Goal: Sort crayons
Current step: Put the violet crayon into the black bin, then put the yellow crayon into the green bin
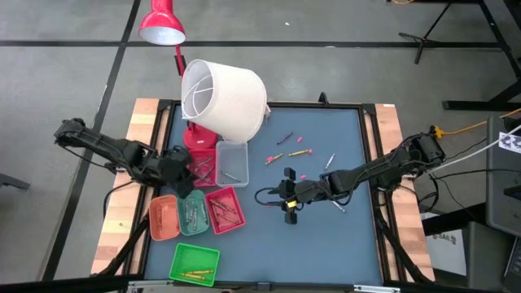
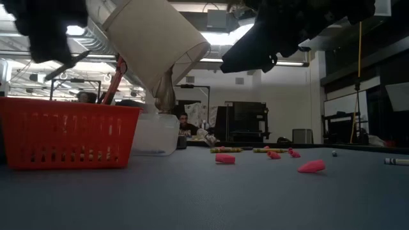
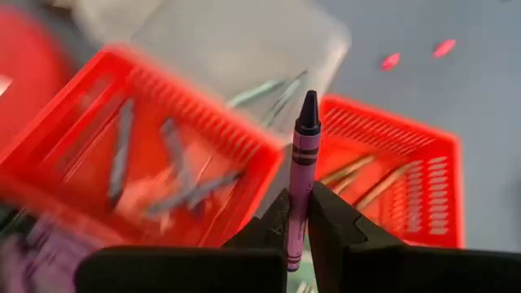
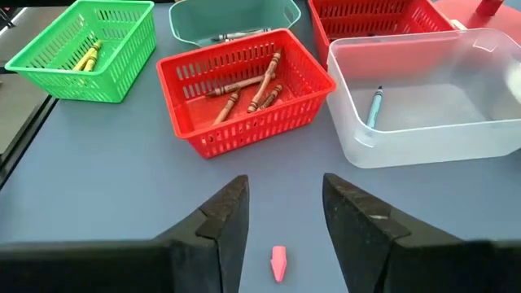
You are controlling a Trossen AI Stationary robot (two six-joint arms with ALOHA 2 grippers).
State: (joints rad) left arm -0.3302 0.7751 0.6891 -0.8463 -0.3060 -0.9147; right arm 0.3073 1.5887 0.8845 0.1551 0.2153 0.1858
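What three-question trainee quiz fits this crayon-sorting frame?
1. True or false: the left gripper is shut on a purple crayon.
2. What colour is the tray with yellow crayons?
3. The right gripper is: A) open above a pink stub; B) shut on a tray.

Key: 1 true; 2 green; 3 A.

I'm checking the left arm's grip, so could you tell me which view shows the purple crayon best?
The left wrist view: the purple crayon stands upright, pinched in the left gripper. The high view shows only that gripper above the baskets; the low view shows the crayon as a dark slanted stick, and the right wrist view doesn't show it.
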